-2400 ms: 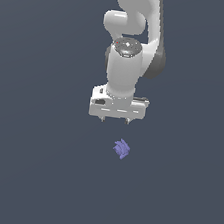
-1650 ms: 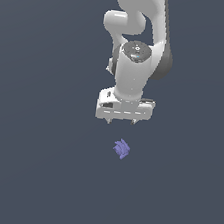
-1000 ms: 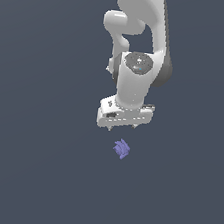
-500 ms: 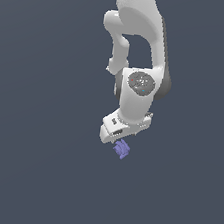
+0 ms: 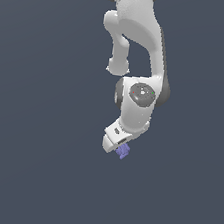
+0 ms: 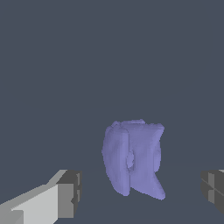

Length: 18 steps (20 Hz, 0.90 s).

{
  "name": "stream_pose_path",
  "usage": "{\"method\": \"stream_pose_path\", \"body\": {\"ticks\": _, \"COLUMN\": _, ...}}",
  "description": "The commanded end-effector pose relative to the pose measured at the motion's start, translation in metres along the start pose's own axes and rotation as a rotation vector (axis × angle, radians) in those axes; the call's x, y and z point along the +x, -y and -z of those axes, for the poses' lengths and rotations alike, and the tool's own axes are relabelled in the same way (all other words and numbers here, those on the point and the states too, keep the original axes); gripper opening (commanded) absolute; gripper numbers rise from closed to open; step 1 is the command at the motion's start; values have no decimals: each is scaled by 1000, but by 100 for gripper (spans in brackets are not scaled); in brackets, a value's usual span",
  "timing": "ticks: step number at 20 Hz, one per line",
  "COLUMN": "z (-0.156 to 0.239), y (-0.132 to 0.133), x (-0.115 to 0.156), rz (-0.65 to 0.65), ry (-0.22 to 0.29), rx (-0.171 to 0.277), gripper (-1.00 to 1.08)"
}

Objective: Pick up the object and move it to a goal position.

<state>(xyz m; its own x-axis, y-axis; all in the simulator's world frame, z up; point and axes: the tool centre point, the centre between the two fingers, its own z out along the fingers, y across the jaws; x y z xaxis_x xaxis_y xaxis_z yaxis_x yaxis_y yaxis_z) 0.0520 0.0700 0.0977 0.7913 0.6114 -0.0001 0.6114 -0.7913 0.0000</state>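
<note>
The white arm (image 5: 138,47) bends down from the top of the exterior view, and its hand (image 5: 120,146) sits low over the flat grey table (image 5: 29,173), tilted toward the exterior view's left. The small purple lump (image 5: 123,151) lies right at the lower edge of the hand, partly covered by it, though from this camera most of it shows below the white body.

The wrist view gives the clearer story. There the lump (image 6: 132,157) fills the middle of the picture, a faceted, folded shape with a crease down its centre (a bit like a crumpled wedge). One finger (image 6: 65,194) shows on one side of it and the other finger (image 6: 213,188) on the far side, each with a dark grey pad at its tip. The hand is spread wide: grey table is visible between the lump and each pad, and neither pad touches it. The lump sits between the two fingers, somewhat nearer the first one than the other. It rests on the table, not lifted.
</note>
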Motion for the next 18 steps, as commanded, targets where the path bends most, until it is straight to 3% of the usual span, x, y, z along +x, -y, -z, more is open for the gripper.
{"method": "stream_pose_path", "body": {"ticks": 1, "z": -2, "y": 0, "x": 2, "rz": 17, "ry": 0, "rx": 0, "gripper": 100}}
{"method": "stream_pose_path", "body": {"ticks": 8, "z": -9, "y": 0, "x": 1, "rz": 15, "ry": 0, "rx": 0, "gripper": 100}}
{"method": "stream_pose_path", "body": {"ticks": 18, "z": -51, "y": 1, "x": 1, "rz": 20, "ry": 0, "rx": 0, "gripper": 100}}
